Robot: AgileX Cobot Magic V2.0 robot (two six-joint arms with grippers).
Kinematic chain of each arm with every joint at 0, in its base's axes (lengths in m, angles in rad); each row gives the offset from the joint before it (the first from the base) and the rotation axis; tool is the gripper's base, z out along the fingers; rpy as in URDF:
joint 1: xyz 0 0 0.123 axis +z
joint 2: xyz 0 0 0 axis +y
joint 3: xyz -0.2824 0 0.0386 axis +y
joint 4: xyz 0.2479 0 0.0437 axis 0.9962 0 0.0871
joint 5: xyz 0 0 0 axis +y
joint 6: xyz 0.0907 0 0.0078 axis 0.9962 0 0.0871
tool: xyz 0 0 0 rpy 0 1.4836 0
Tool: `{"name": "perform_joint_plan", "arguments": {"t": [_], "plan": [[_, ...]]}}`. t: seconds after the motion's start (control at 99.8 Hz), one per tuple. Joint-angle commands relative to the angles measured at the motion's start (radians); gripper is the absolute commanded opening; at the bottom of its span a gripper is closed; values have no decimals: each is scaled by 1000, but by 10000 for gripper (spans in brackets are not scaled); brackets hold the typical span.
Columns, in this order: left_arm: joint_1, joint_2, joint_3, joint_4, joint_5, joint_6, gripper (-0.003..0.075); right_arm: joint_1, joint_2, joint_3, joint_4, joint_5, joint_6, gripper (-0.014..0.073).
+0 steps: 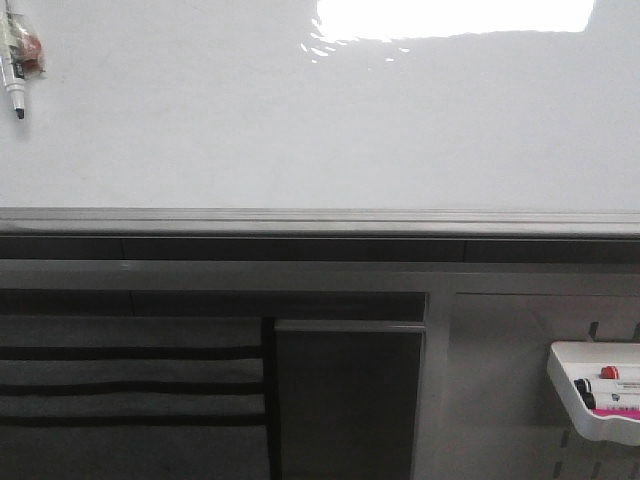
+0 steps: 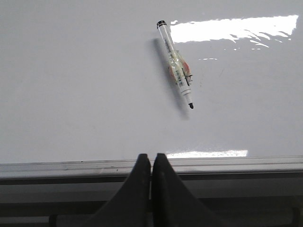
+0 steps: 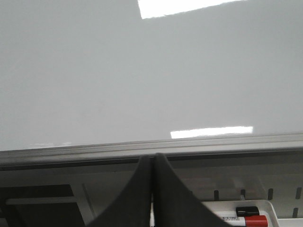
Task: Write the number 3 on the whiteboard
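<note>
The whiteboard [image 1: 300,120] is a large glossy white surface with a grey metal edge rail [image 1: 320,218]. It is blank; no number 3 shows on it. A white marker with a black tip [image 2: 175,65] is stuck on the board, tip pointing down; the front view shows it at the board's far left [image 1: 15,75]. My left gripper [image 2: 151,156] is shut and empty, level with the rail below the marker. My right gripper [image 3: 152,156] is shut and empty, level with the rail [image 3: 151,150]. Neither gripper shows in the front view.
A small white tray [image 1: 570,385] with red and black markers hangs below the board at the right; it also shows in the right wrist view [image 3: 265,204]. A dark panel [image 1: 345,400] and striped slats [image 1: 130,385] lie below the rail. A bright light reflection [image 1: 455,18] glares on the board.
</note>
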Motion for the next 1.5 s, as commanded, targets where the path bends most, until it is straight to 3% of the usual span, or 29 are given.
{"name": "perform_joint_plan", "arguments": {"t": [0.0,0.651,0.801,0.982,1.232,1.493], "plan": [[-9,-27,7,1,-69,-10,-20,-6,-17,26,3,-74,-4,-69],[-9,-27,7,1,-112,-10,-20,-6,-17,22,3,-90,-4,-69],[-9,-27,-38,-58,-123,-14,-20,-6,-15,-55,66,-31,-2,-69],[-9,29,-227,-73,72,-14,-20,-6,45,-260,76,142,-27,-69],[-9,294,-544,-70,372,-14,-20,-6,308,-567,74,344,-173,-69],[-9,471,-615,-80,343,-14,-20,-6,495,-698,74,386,-173,-69]]}}
